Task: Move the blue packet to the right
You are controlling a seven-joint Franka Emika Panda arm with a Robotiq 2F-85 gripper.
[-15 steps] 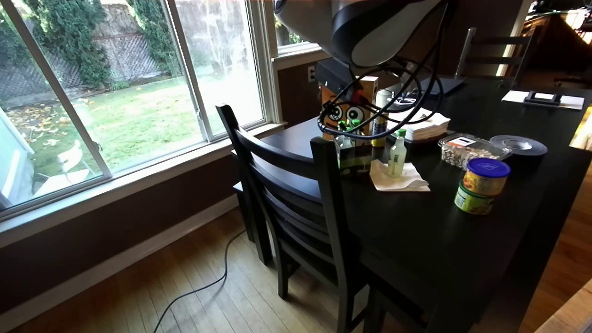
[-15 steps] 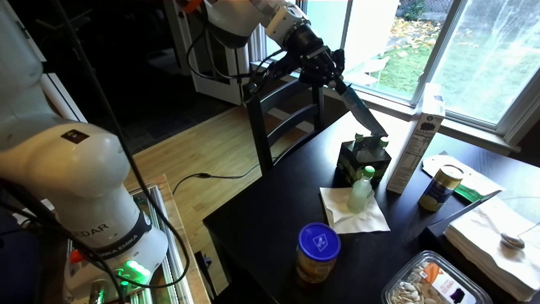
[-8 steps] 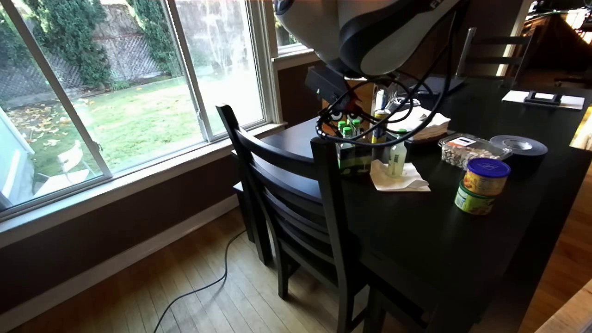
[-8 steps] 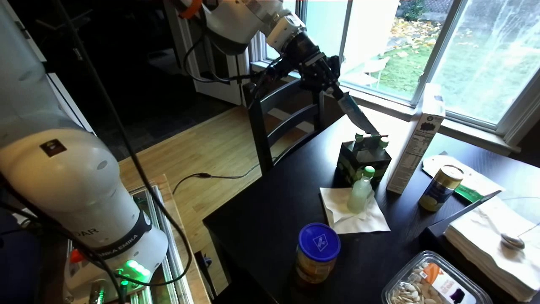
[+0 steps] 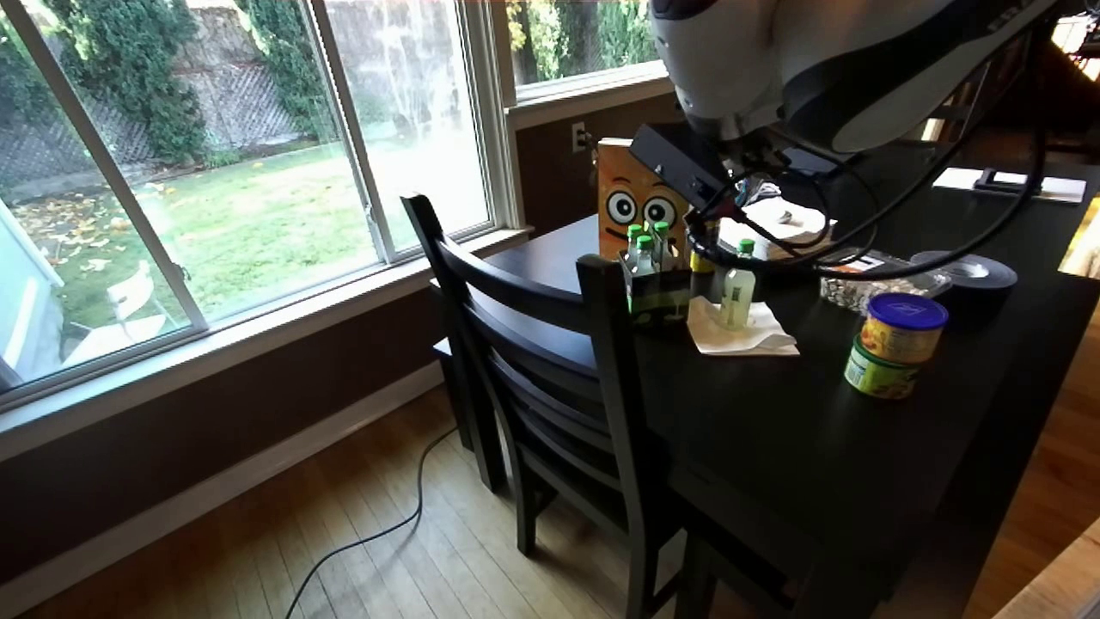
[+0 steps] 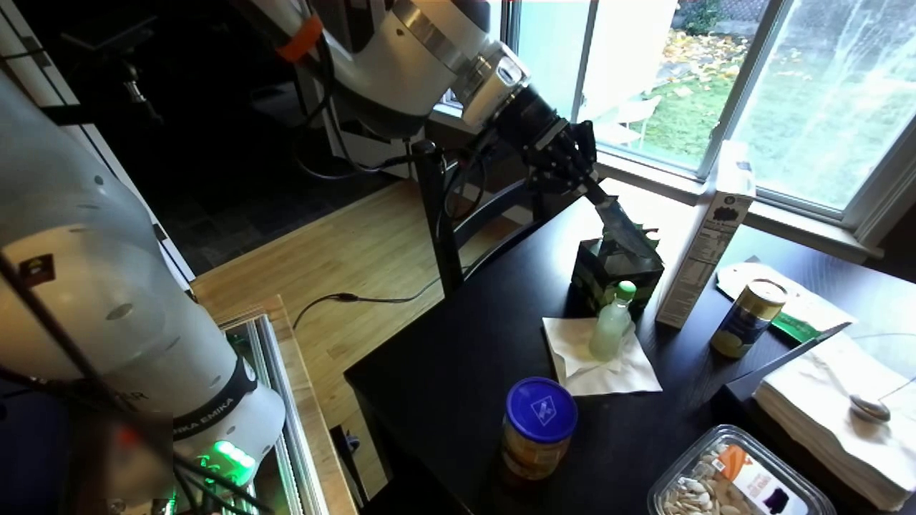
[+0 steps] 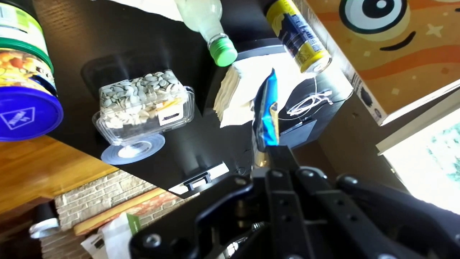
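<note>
— Smooth black counter (image 5: 799,456) in an exterior view, slatted chair (image 5: 524,289) at left. Then?
— In an exterior view, the blue packet (image 6: 624,229) hangs tilted, over or beside the boxy bottle carrier (image 6: 594,279); touching, I can't say.
— Wrist view?
— Glossy, crinkled, a thin wedge edge-on, its near end pinched in the closed jaws.

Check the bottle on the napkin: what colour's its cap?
Green; the cap shows best in the wrist view.

"NKA EMIKA" on arm base (image 6: 240,413)
</note>
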